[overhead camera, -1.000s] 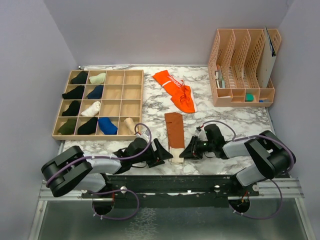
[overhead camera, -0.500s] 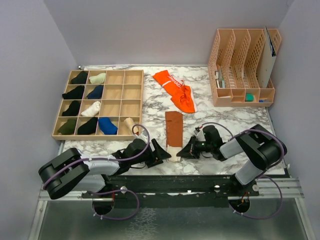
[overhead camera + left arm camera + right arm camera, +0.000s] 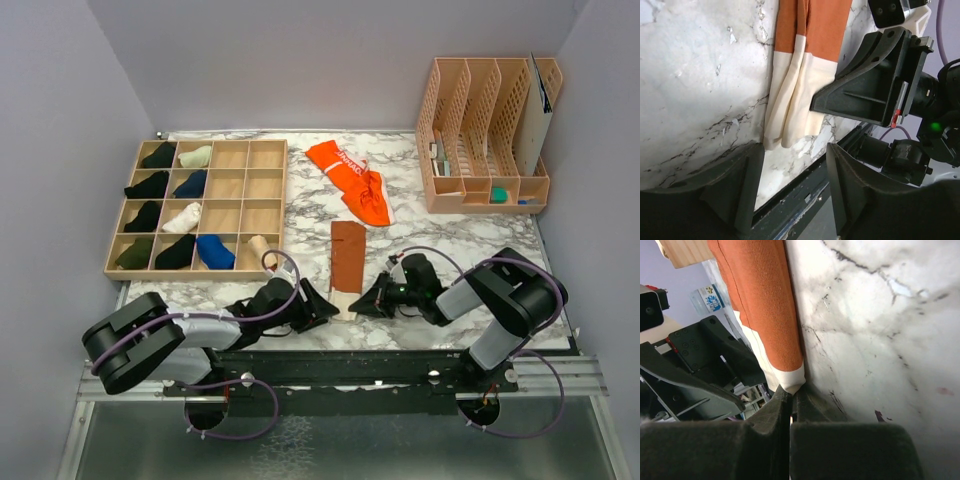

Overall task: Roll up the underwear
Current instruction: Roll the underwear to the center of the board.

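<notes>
rust-brown folded cloth brief (image 3: 347, 258): flat strip at 6 o'clock on the marble counter (image 3: 470, 250), cream waistband end nearest the arms | bright orange brief with white lettered waistband (image 3: 352, 182): at its 12 o'clock, apart | left pincer (image 3: 795, 152): at its 7 o'clock, partly open astride the cream end, gripping nothing | right pincer (image 3: 790, 392): at its 5 o'clock, closed, pinching the cream corner

A rust-brown folded cloth brief (image 3: 347, 262) is laid near the front edge of the white marble-patterned table (image 3: 300, 215), its near end flanked by the left gripper (image 3: 318, 306) and the right gripper (image 3: 374, 301). A bright orange cloth brief with a lettered waistband (image 3: 350, 180) is spread behind it, well apart, between a wooden grid tray (image 3: 247, 186) holding small rolled fabric bundles (image 3: 175, 252) at the left and a peach slotted plastic file rack (image 3: 485, 135) at the back right.
</notes>
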`<state>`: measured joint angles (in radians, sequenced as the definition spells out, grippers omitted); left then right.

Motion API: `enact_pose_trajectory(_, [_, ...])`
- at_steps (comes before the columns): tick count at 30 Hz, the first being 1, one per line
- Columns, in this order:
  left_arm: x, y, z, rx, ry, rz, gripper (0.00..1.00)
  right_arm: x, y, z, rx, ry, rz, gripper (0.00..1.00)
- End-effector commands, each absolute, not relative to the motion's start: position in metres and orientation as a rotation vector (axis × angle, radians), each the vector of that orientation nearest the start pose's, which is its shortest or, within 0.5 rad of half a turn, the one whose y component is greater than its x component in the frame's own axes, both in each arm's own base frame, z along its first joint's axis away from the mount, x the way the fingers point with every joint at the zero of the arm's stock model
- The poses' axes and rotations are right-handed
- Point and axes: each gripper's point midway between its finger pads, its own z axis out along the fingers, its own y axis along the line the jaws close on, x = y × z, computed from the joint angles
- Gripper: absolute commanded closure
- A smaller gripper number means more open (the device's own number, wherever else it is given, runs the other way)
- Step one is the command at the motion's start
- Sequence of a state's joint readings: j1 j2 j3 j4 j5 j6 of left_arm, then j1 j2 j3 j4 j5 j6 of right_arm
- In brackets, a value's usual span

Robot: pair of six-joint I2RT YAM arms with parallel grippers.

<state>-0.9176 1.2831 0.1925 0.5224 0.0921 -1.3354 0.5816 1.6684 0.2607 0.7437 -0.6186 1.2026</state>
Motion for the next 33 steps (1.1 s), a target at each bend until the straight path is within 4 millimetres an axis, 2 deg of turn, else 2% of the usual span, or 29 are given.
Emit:
enact_pose_trajectory(1, [0.143, -0.245, -0.022, -0.473, 2.589, -0.918, 0.44, 0.142, 0.255, -0.019, 0.574, 2.778, 1.367, 0.99])
enact_pose_trajectory(6, [0.142, -0.243, -0.033, -0.492, 2.624, -0.865, 0.65, 0.137, 0.255, -0.017, 0.556, 2.785, 1.365, 0.97])
enact_pose_trajectory(11, [0.146, -0.237, -0.026, -0.509, 2.572, -0.867, 0.8, 0.137, 0.253, -0.018, 0.509, 2.793, 1.342, 0.9])
enact_pose_trajectory(15, [0.148, -0.231, -0.021, -0.469, 2.58, -0.801, 0.91, 0.15, 0.253, -0.01, 0.298, 2.746, 1.263, 0.69])
enact_pose_trajectory(19, [0.152, -0.225, -0.013, -0.414, 2.586, -0.755, 0.95, 0.172, 0.236, 0.006, 0.079, 2.691, 1.01, 0.44])
enact_pose_trajectory(22, [0.159, -0.22, -0.006, -0.393, 2.588, -0.777, 0.96, 0.193, 0.231, 0.031, -0.143, 2.554, 0.905, 0.41])
enact_pose_trajectory(24, [0.166, -0.216, 0.0, -0.37, 2.589, -0.794, 0.97, 0.206, 0.233, 0.055, -0.28, 2.397, 0.902, 0.38])
enact_pose_trajectory(28, [0.179, -0.212, 0.013, -0.306, 2.586, -0.836, 0.97, 0.224, 0.238, 0.113, -0.517, 1.994, 0.85, 0.3])
enact_pose_trajectory(30, [0.181, -0.214, 0.017, -0.251, 2.605, -0.84, 0.97, 0.227, 0.245, 0.142, -0.678, 1.816, 0.784, 0.3])
enact_pose_trajectory(31, [0.181, -0.214, 0.019, -0.23, 2.619, -0.838, 0.97, 0.226, 0.249, 0.151, -0.795, 1.724, 0.731, 0.3])
enact_pose_trajectory(33, [0.181, -0.215, 0.02, -0.189, 2.635, -0.843, 0.98, 0.221, 0.256, 0.15, -1.02, 1.588, 0.599, 0.3])
